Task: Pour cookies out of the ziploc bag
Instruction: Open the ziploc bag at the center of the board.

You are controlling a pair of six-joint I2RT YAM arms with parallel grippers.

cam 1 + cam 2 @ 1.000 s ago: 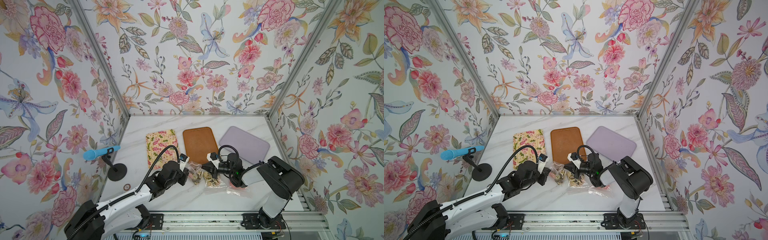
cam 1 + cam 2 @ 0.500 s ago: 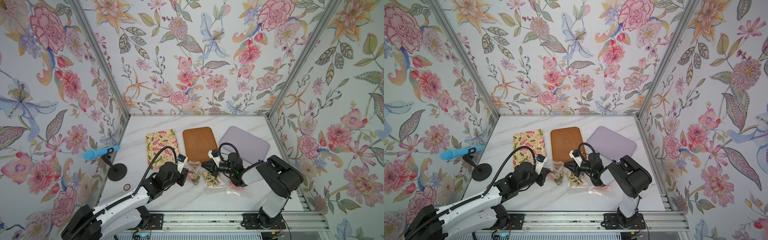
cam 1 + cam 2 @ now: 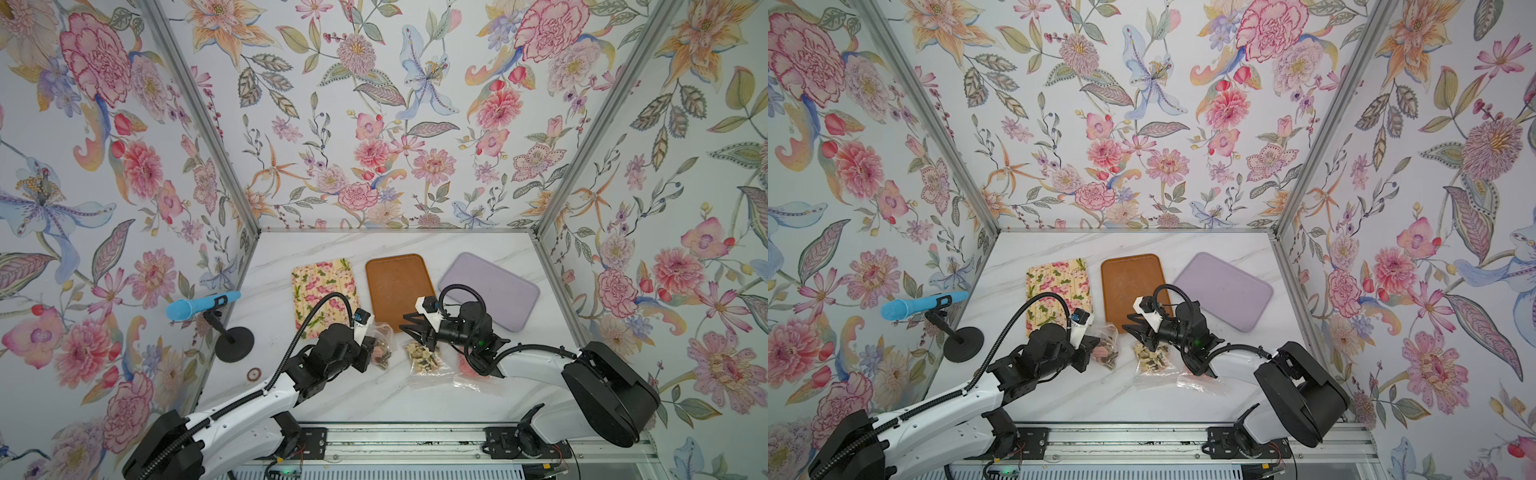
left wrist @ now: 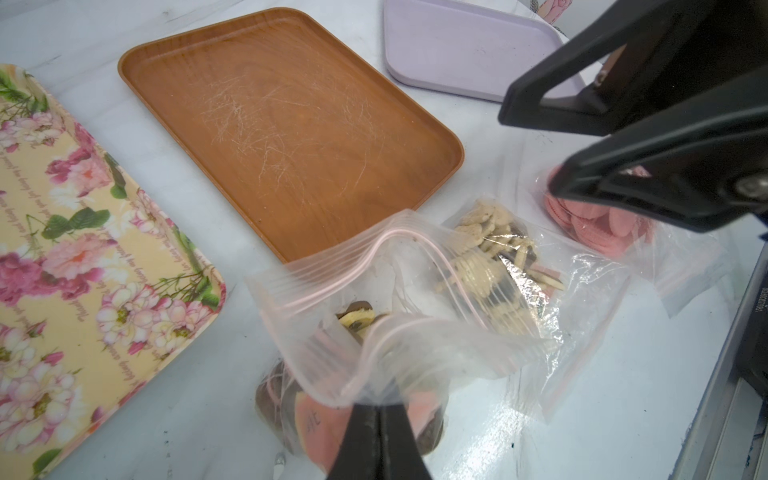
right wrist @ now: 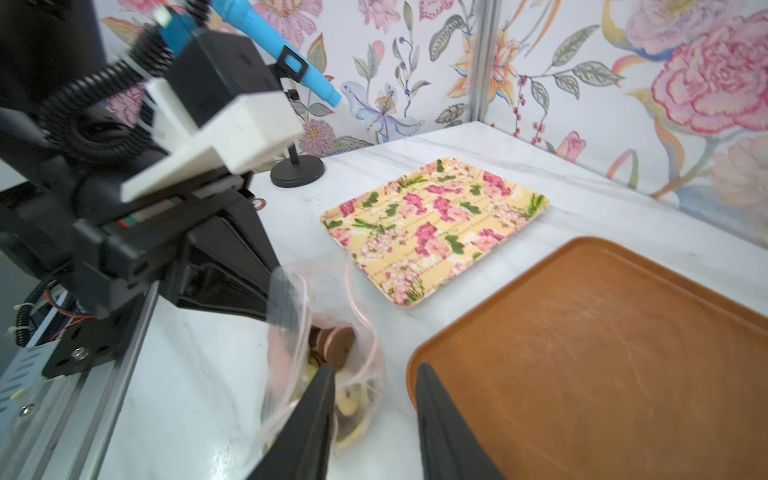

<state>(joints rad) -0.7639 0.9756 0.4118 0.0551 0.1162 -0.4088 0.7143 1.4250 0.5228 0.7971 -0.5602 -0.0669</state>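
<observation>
The clear ziploc bag (image 4: 374, 291) lies on the marble table in front of the brown tray, its pink-striped mouth gaping. Inside are cookies (image 4: 357, 320), dark brown, beige and pink rounds, also seen in the right wrist view (image 5: 334, 340). My left gripper (image 4: 379, 409) is shut on the bag's near lip; in both top views it (image 3: 370, 349) sits left of the bag (image 3: 1106, 349). My right gripper (image 5: 374, 368) is open at the bag's other side, having just let go of the mouth.
Two more bags lie by the right arm: beige and dark stars (image 3: 422, 359) and pink discs (image 4: 598, 224). Behind stand a floral tray (image 3: 322, 291), a brown tray (image 3: 397, 286) and a lilac tray (image 3: 490, 289). A blue microphone on a black stand (image 3: 203, 305) is at the left.
My right gripper has opened and no longer pinches the bag's mouth. The left arm has hardly moved, with the bag's lip still held.
</observation>
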